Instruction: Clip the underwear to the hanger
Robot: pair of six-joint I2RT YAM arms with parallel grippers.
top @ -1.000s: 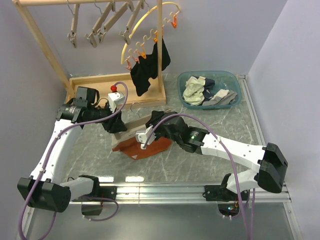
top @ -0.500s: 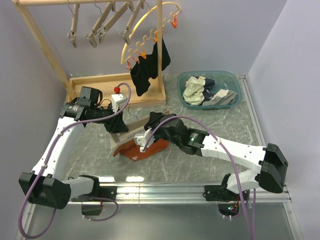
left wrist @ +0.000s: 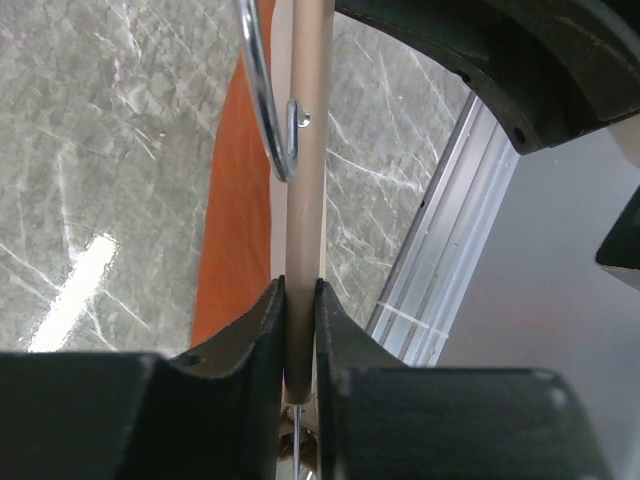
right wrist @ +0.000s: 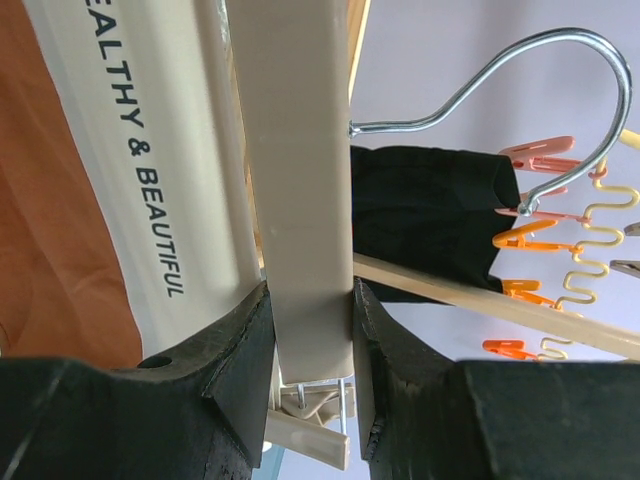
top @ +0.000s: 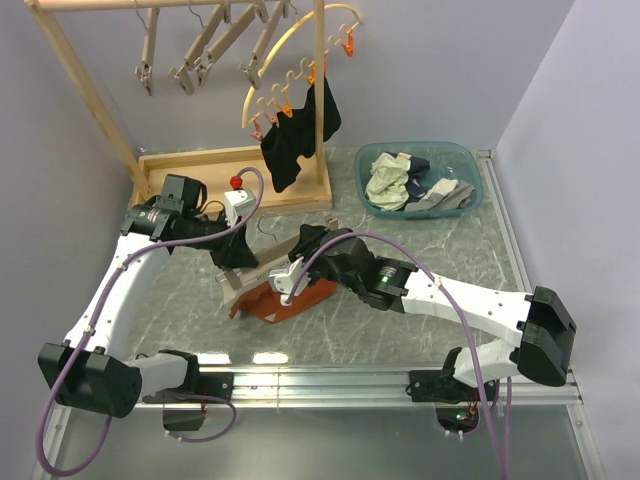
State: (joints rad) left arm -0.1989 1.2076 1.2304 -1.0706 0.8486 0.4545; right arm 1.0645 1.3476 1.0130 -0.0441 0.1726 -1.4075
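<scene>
The hanger (top: 268,262) is a light wooden bar held low over the table between both grippers. My left gripper (top: 235,268) is shut on the bar near one end; in the left wrist view the jaws pinch the bar (left wrist: 298,200) below the wire hook (left wrist: 262,90). My right gripper (top: 300,262) is shut on the hanger's clip end (right wrist: 300,180). The underwear (top: 285,298) hangs under the bar onto the table. Its off-white printed waistband (right wrist: 150,150) lies against the bar's left side. I cannot tell whether a clip bites the fabric.
A wooden rack (top: 235,165) at the back carries several spare hangers (top: 205,45), and a yellow hoop with orange pegs (top: 290,60) holds a black garment (top: 295,135). A teal basin (top: 478,190) of cream and grey clothes stands back right.
Both grippers have stayed almost in place with the hanger. The underwear has hardly moved.
</scene>
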